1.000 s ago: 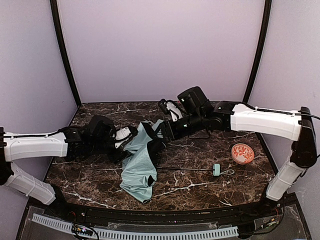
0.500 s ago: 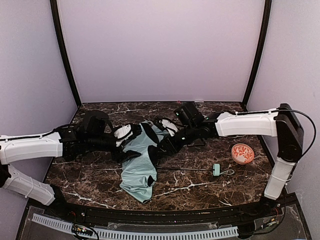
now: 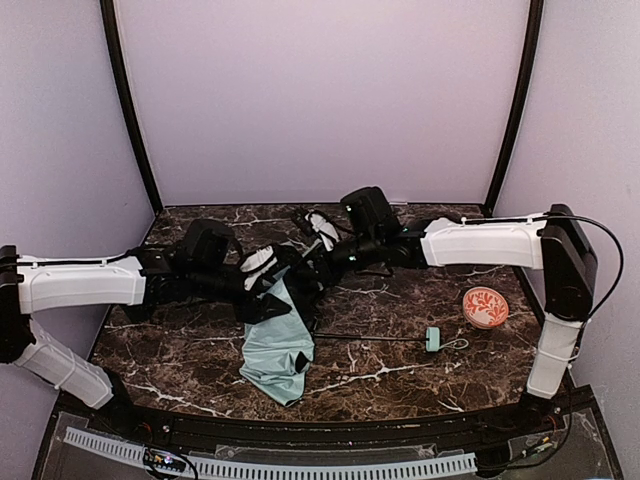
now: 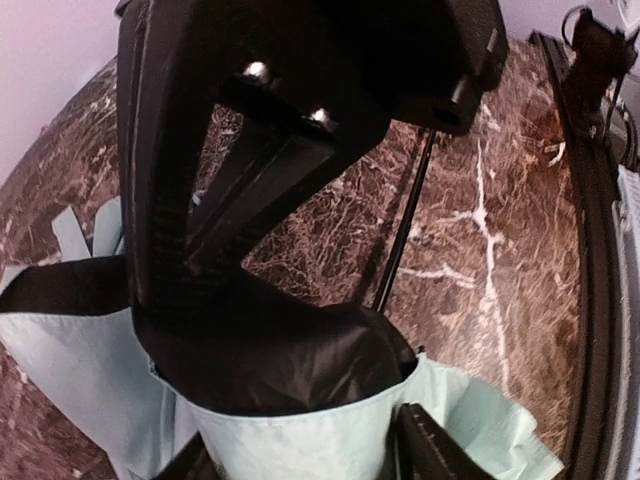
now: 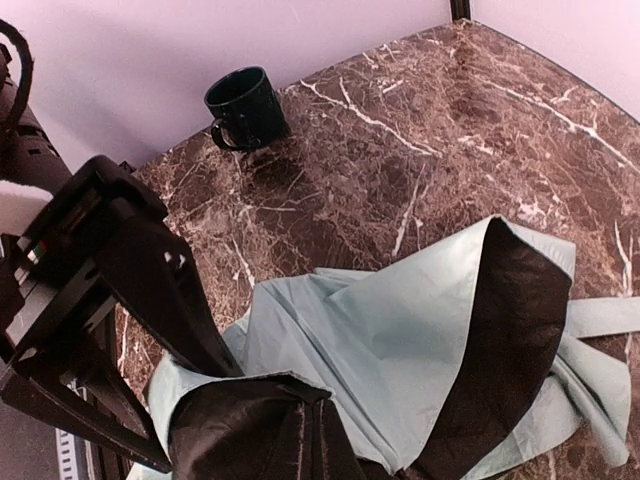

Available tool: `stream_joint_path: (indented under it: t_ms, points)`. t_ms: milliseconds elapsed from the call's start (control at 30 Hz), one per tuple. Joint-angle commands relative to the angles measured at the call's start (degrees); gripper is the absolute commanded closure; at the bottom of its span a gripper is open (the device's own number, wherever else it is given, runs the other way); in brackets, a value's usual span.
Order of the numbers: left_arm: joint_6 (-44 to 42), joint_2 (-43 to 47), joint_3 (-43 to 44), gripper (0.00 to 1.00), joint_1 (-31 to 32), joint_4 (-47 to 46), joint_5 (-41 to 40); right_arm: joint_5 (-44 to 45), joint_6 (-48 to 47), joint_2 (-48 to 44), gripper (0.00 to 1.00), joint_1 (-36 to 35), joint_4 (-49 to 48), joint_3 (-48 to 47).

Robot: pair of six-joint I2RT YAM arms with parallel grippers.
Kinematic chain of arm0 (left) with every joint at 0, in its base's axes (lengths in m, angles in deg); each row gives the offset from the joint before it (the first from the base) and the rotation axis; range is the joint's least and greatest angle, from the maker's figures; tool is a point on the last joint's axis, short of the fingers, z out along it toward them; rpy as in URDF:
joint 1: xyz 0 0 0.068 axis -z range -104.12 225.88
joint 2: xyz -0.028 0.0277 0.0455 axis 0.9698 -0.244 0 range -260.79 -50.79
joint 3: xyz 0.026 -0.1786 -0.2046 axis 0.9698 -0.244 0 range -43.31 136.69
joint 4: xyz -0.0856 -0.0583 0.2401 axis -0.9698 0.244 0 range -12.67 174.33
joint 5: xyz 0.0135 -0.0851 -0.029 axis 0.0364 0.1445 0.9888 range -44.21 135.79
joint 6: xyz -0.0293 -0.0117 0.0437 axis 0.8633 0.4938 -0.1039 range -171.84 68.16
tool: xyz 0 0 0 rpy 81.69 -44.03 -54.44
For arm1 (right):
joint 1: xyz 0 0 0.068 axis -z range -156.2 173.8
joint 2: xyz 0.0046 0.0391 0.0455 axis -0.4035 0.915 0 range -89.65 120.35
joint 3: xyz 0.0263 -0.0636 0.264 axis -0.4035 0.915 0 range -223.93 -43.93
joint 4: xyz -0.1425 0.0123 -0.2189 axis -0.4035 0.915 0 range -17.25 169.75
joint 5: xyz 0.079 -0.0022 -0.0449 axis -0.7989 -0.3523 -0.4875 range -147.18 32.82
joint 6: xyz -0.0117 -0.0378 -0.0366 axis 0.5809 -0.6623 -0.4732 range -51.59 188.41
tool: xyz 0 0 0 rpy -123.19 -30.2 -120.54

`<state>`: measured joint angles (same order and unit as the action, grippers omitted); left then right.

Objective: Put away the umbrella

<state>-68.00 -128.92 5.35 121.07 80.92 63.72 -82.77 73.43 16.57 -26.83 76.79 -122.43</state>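
The dark marble bench (image 3: 420, 375) fills the lower half of the top view. The two white-and-black arms reach in from the left and right edges and meet at centre.

The umbrella (image 3: 275, 345) lies collapsed just left of centre. Its mint fabric is heaped with black lining showing, and its upper end is drawn up between the arms. Its thin black shaft (image 3: 370, 338) runs right along the bench.

The right tool (image 3: 308, 275) is closed, pinching a fold of the black lining at the top of the heap. The left tool (image 3: 270, 290) sits just beside it with its fingers apart and mint fabric lying between them. Whether they press it I cannot tell.

At right, well apart from the fabric, rests a round orange-red patterned dish (image 3: 485, 307). In the right wrist view a dark green mug (image 5: 245, 105) stands upright at upper left. The small mint handle (image 3: 432, 339) ends the shaft, right of centre.
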Motion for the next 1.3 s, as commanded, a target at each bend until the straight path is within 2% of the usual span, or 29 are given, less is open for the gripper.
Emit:
stream_joint_path:
  t_ms: [0, 67, 133, 167, 233, 300, 333, 400, 533, 600, 667, 800, 900, 1033, 1267]
  points:
    - [2.7, 5.0, -0.9, 0.57, -0.1, -3.0, 4.0, 1.4, -0.2, -0.8, 1.0, -0.5, -8.7, -2.3]
    - [3.1, 8.4, -3.3, 0.66, 0.0, -6.2, 5.2, 4.0, -0.1, -1.1, 1.0, -0.4, -10.6, -1.6]
    - [3.3, 12.1, -7.2, 0.84, 0.0, -11.4, 5.1, 5.5, 0.1, -1.3, 1.0, -0.4, -11.6, -0.9]
    - [3.2, 13.8, -8.9, 0.88, 0.0, -13.6, 5.0, 5.3, -0.3, -1.4, 0.97, -0.4, -11.0, -1.1]
    - [2.9, 15.9, -11.0, 0.91, 0.0, -15.4, 4.7, 6.2, -1.7, -2.7, 0.73, -0.3, -6.9, -1.7]
    - [2.2, 16.4, -11.1, 0.97, 0.0, -13.9, 4.1, 7.9, -3.4, -6.5, 0.56, 0.0, -3.8, 1.1]
    - [1.9, 16.2, -10.9, 1.0, 0.0, -12.9, 3.8, 7.8, -3.7, -9.3, 0.51, 0.4, -3.7, 4.1]
    - [1.3, 15.4, -10.7, 1.0, 0.0, -11.9, 3.5, 6.5, -3.9, -14.1, 0.43, 0.8, -4.0, 10.4]
    - [0.8, 13.4, -9.8, 1.0, 0.1, -11.8, 4.8, 3.9, 0.7, -20.7, 0.37, 0.5, -5.5, 21.1]
    - [0.9, 12.6, -9.1, 1.0, 0.1, -11.5, 5.8, 1.6, 4.9, -20.4, 0.41, 0.2, -9.7, 24.8]
    - [1.0, 12.5, -8.5, 1.0, 0.1, -11.2, 7.2, -0.7, 8.3, -17.8, 0.5, 0.0, -15.6, 26.6]
    - [0.1, 14.4, -9.5, 1.0, 0.2, -11.7, 9.0, -4.6, 8.0, -7.3, 0.69, -0.2, -17.8, 19.8]
    - [-1.2, 16.1, -10.5, 1.0, 0.7, -11.4, 9.0, -11.4, 10.3, 1.0, 0.7, -1.0, -25.3, 13.6]
    - [-2.3, 15.7, -10.5, 1.0, 1.4, -9.9, 10.2, -15.8, 15.0, 11.6, 0.71, -1.8, -30.9, 2.4]
    - [-4.1, 5.0, -9.2, 1.0, 3.4, -12.6, 11.3, -13.4, 21.1, 18.2, 0.7, -1.2, -35.0, 1.3]
